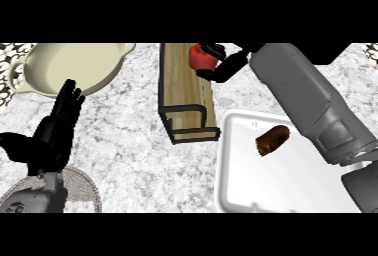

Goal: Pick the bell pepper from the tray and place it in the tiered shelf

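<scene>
Clutching bell pepper [199,56] in right hand [230,63]

The bell pepper [199,57] is seen in red, the tiered shelf [181,82] in pale wood edged with black, the tray [247,185] in white, the bench [133,145] in mottled grey and white

Kitchen worktop, seen from above. A grey-white marbled counter [133,150] carries a cream casserole dish [44,60], a wooden tiered shelf [181,85] and a white tray [251,190]; foodstuffs include a red bell pepper [200,57] above the shelf and a brown food item [272,140] in the tray.
</scene>
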Robot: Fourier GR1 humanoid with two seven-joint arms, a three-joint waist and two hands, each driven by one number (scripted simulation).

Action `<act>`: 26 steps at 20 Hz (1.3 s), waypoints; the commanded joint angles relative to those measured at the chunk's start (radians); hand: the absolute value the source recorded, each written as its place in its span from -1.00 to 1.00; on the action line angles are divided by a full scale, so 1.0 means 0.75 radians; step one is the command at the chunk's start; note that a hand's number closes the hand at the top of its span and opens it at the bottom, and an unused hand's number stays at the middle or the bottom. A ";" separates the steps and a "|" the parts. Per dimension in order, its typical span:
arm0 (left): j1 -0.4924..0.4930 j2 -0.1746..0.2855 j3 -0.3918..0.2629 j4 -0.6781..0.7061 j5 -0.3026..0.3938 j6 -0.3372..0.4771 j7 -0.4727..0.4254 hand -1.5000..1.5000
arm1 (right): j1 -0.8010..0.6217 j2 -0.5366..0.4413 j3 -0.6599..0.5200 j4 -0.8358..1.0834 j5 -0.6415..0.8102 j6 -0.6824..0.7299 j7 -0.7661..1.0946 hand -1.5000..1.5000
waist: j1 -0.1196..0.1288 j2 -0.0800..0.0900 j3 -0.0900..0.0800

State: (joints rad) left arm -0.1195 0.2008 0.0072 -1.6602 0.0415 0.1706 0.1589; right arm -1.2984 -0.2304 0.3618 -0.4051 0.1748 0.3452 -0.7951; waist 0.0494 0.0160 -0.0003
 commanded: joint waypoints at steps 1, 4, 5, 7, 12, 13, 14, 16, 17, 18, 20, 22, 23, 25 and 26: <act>0.004 -0.024 -0.015 -0.008 -0.033 0.024 -0.011 0.00 | -0.039 0.039 0.015 0.110 0.078 -0.016 -0.140 1.00 | -0.002 0.000 0.000; -0.015 -0.017 -0.005 0.004 -0.024 0.015 0.011 0.00 | -0.100 0.130 -0.087 0.180 -0.040 0.092 0.057 1.00 | -0.008 -0.003 0.000; -0.010 -0.031 -0.030 -0.018 -0.043 0.030 0.035 0.00 | -0.088 0.162 -0.074 0.214 -0.025 0.080 0.053 1.00 | 0.003 0.001 0.000; -0.007 -0.039 -0.028 0.002 -0.040 0.019 -0.006 0.00 | -0.119 0.161 -0.058 0.231 0.004 0.125 0.039 -1.00 | 0.000 0.001 0.000; 0.033 -0.005 -0.010 -0.079 -0.012 -0.018 0.027 0.00 | -0.152 0.181 -0.073 0.288 0.016 0.141 0.026 -1.00 | 0.013 0.002 0.000; 0.037 -0.048 -0.012 -0.019 -0.016 0.001 -0.055 0.00 | -0.104 0.197 -0.056 0.279 0.030 0.139 -0.030 -1.00 | 0.007 0.005 -0.001; -0.048 -0.035 0.000 0.033 -0.031 0.019 0.013 0.00 | -0.101 0.164 -0.048 0.273 0.038 0.192 -0.061 -1.00 | -0.009 0.005 0.000; -0.022 -0.014 0.014 0.012 -0.012 -0.014 -0.014 0.00 | -0.146 0.186 -0.095 0.284 -0.003 0.200 -0.037 -1.00 | 0.012 0.008 0.000; -0.007 -0.015 -0.001 -0.028 -0.016 -0.014 0.022 0.00 | -0.131 0.165 -0.095 0.271 -0.002 0.227 -0.060 -1.00 | 0.002 0.002 0.000; -0.003 -0.012 0.005 -0.038 -0.020 -0.004 0.038 0.00 | -0.133 0.173 -0.110 0.263 -0.021 0.256 -0.051 -1.00 | -0.002 -0.001 0.001; -0.029 -0.016 0.028 -0.003 0.000 -0.009 0.011 0.00 | -0.161 0.085 -0.166 0.278 -0.075 0.356 -0.064 -1.00 | 0.005 0.007 0.000; -0.006 -0.046 -0.011 -0.016 -0.030 0.014 0.018 0.00 | -0.180 0.103 -0.228 0.290 -0.143 0.395 0.005 -1.00 | 0.004 0.004 0.001; 0.002 -0.008 0.024 -0.037 -0.002 -0.017 0.018 0.00 | -0.235 0.138 -0.282 0.298 -0.198 0.380 0.093 -1.00 | 0.014 0.001 0.000; 0.021 -0.052 -0.040 -0.023 -0.038 -0.012 -0.022 0.00 | -0.236 0.050 -0.314 0.338 -0.215 0.368 0.110 -1.00 | 0.027 0.015 0.000; -0.026 -0.046 -0.030 -0.022 -0.039 0.004 0.040 0.00 | -0.248 0.053 -0.329 0.358 -0.229 0.369 0.154 -1.00 | 0.028 0.017 0.000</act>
State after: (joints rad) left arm -0.1248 0.1771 0.0004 -1.6750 0.0235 0.1665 0.1690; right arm -1.4580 -0.1623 0.1742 -0.1809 0.0551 0.5145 -0.6668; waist 0.0597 0.0225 0.0003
